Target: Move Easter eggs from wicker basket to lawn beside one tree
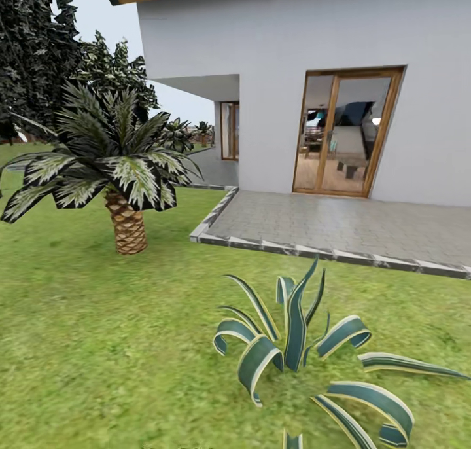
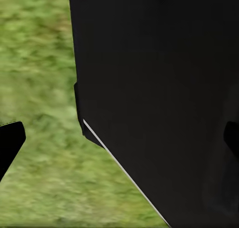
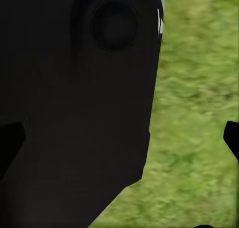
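- In the left wrist view, the left gripper's dark fingertips (image 2: 11, 138) show at opposite edges of the picture, well apart, with blurred grass between them and nothing gripped; a large black part of the robot's body (image 2: 164, 98) stands close beside that arm.
- In the right wrist view, the right gripper's black fingertip (image 3: 232, 138) shows at one edge and a dim dark shape at the other, so the fingers look spread wide and hold nothing; another black robot body panel with a round recess (image 3: 74, 108) covers much of the picture, and grass lies past it.
- The wide green mottled lawn (image 1: 98, 344) fills the near ground in the head view.
- A striped spiky green-and-cream agave plant (image 1: 301, 344) grows near, toward the right.
- A short palm with a scaly brown trunk (image 1: 127, 223) stands farther off on the left.
- A tall tree with a dense crown of dark, blocky leaves (image 1: 33, 50) rises at the far left, behind the palm; its trunk is hidden.
- A grey paved patio (image 1: 353, 226) lies far right, in front of a white house with a wood-framed glass door (image 1: 347, 131).
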`<state>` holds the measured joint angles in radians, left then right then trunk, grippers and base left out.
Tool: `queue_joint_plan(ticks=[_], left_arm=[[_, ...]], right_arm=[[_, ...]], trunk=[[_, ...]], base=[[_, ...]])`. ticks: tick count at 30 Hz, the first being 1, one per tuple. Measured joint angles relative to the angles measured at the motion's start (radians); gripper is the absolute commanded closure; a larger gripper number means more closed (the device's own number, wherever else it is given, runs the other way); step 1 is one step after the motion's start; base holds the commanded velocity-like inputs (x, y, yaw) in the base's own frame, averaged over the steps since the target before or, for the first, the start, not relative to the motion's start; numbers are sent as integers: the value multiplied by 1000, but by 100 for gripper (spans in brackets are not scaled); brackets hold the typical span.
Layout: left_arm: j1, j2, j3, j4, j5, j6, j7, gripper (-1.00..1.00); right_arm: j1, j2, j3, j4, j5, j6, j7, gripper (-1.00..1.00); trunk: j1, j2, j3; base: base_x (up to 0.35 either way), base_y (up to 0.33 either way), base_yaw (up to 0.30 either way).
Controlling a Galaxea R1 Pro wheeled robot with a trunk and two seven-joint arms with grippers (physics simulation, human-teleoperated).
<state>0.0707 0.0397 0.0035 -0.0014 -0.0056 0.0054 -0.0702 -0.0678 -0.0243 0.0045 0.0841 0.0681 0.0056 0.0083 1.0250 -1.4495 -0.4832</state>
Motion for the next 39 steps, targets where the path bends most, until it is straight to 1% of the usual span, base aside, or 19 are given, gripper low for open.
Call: queue_joint_plan(ticks=[6, 21, 39], left_arm=[[0, 0, 0, 0, 0, 0, 0, -100], [0, 1, 2, 0, 6, -2, 0, -100], [0, 2, 2, 0, 7, -1, -1, -100]], right_arm=[[0, 0, 0, 0, 0, 0, 0, -100], [0, 0, 0, 0, 0, 0, -1, -100], [0, 0, 0, 0, 3, 1, -1, -100]], trunk=[[0, 0, 0], [0, 0, 0], [-1, 0, 0]], base=[[0, 83, 256], [14, 3, 257], [327, 0, 258]])
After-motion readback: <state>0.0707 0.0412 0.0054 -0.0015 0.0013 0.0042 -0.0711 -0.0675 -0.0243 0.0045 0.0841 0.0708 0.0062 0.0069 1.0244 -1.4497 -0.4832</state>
